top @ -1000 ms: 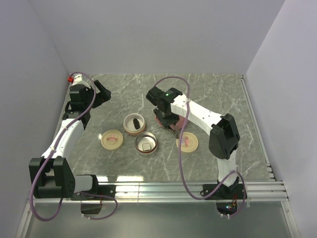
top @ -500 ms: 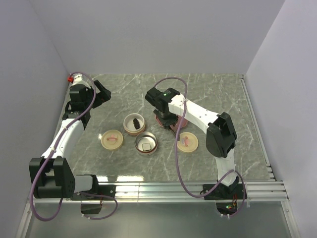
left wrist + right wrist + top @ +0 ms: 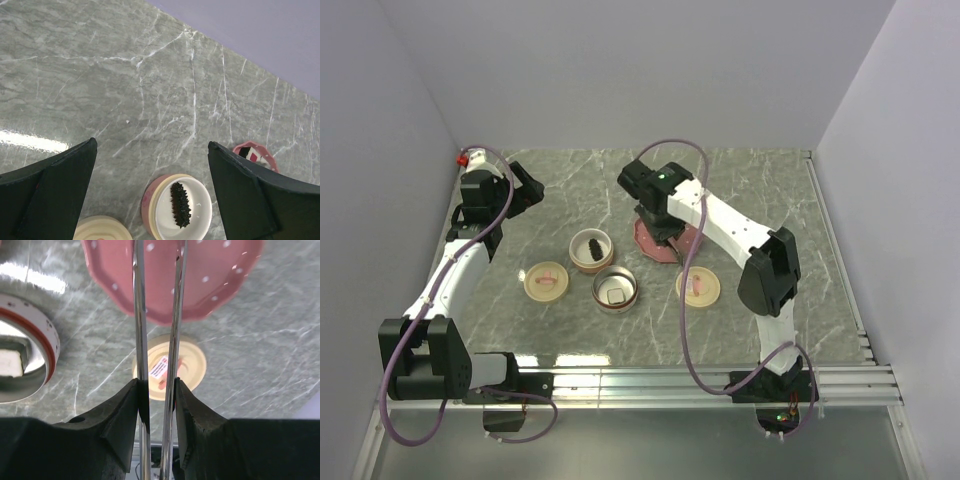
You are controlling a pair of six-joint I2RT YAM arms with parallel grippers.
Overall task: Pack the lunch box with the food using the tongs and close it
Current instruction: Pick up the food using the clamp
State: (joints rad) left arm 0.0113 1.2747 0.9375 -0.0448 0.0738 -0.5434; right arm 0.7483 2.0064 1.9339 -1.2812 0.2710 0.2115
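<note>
My right gripper (image 3: 156, 387) is shut on the tongs (image 3: 139, 315), whose two thin metal arms run side by side up over the red plate (image 3: 210, 285); their tips are out of view. From above, this gripper (image 3: 656, 214) hovers over the plate (image 3: 645, 238). One dark sushi-like food piece (image 3: 251, 153) lies on the plate (image 3: 264, 156). The lunch box is in parts: a white bowl (image 3: 200, 187) holds a dark spiky piece (image 3: 181, 204), and a metal container (image 3: 616, 276) holds a pale square piece (image 3: 616, 295). My left gripper (image 3: 151, 145) is open and empty, at the far left (image 3: 528, 187).
Two cream lids lie on the marble table, one left of the containers (image 3: 545, 280) and one right of them (image 3: 698, 287), the latter below my right fingers (image 3: 192, 365). The metal container's rim (image 3: 47, 340) shows at the left. Purple cables loop off both arms.
My right gripper has squeezed the tongs' arms closer together and risen toward the far side, uncovering more of the red plate. The left arm has not moved.
</note>
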